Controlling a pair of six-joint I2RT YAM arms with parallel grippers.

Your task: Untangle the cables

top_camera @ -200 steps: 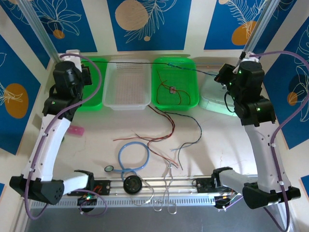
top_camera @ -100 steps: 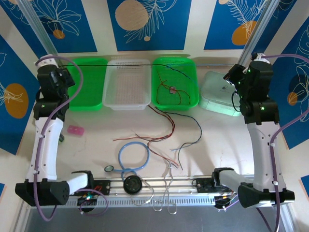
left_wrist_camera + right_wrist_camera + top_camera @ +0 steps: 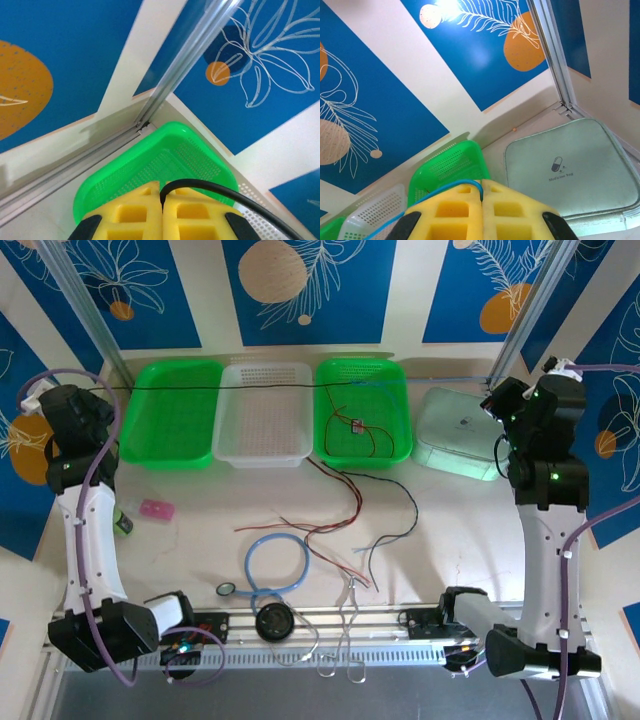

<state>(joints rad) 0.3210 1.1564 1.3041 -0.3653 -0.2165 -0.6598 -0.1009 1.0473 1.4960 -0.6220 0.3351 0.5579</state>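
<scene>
Two cables are stretched taut in one line above the trays, a black point(image 3: 220, 388) one on the left and a blue point(image 3: 440, 381) one on the right. My left gripper point(image 3: 104, 391) at the far left is shut on the black end point(image 3: 225, 192), which comes out between the yellow pads point(image 3: 130, 215). My right gripper point(image 3: 492, 392) at the far right is shut on the blue end point(image 3: 435, 192). Red and black cables point(image 3: 350, 510) lie tangled on the table's middle. Another red cable point(image 3: 355, 430) lies in the right green tray point(image 3: 405, 420).
At the back stand a left green tray point(image 3: 175, 458), a white basket point(image 3: 262, 456) and a pale medicine bag point(image 3: 455, 435). A light-blue tube loop point(image 3: 250, 565), a black disc point(image 3: 271, 622) and a pink piece point(image 3: 156, 508) lie nearer the front rail.
Both arms have swung outward, the left one further left and the right one further right. The cables between them now span a longer stretch and stay taut.
</scene>
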